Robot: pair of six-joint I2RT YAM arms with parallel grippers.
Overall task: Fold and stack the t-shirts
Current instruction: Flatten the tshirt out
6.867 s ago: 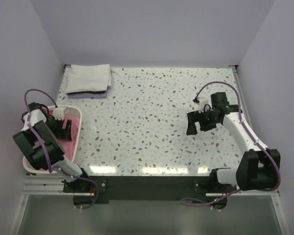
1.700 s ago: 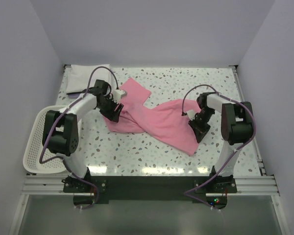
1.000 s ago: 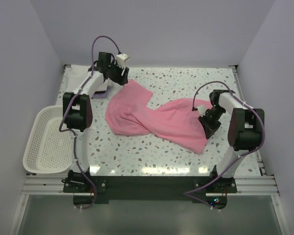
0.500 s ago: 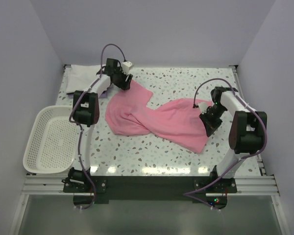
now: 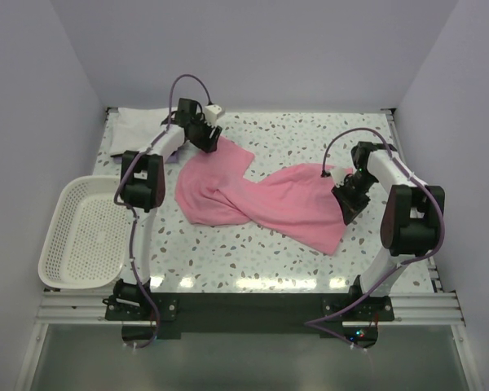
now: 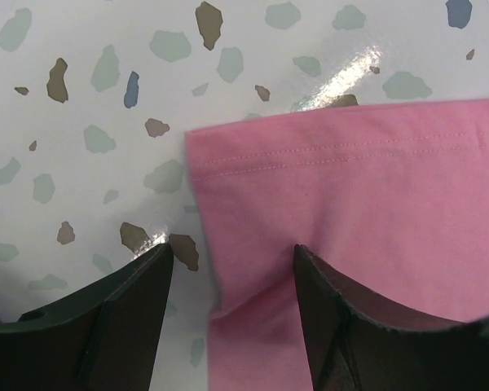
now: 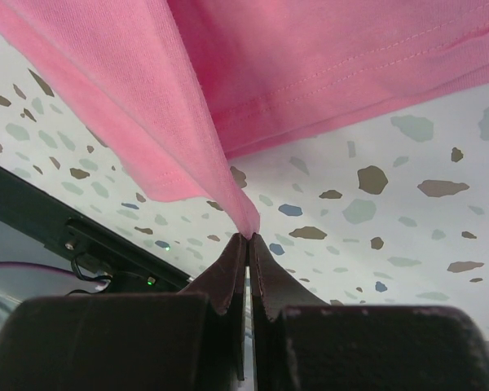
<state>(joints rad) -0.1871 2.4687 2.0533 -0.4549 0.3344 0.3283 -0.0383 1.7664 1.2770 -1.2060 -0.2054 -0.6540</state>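
A pink t-shirt (image 5: 265, 202) lies twisted on the speckled surface (image 5: 310, 138), its edge pinched in the right tool (image 7: 246, 238), the left tool (image 6: 228, 254) spread wide over its hem.

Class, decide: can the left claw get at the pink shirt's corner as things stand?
Probably yes: the left claw hangs open astride the pink shirt at its corner, nothing in between.

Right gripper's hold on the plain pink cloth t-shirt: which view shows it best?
Right wrist view: the right gripper is shut on a pinched fold of the plain pink cloth t-shirt. Top external shows only the gripper at the shirt's right edge. Left wrist shows just a hemmed corner.
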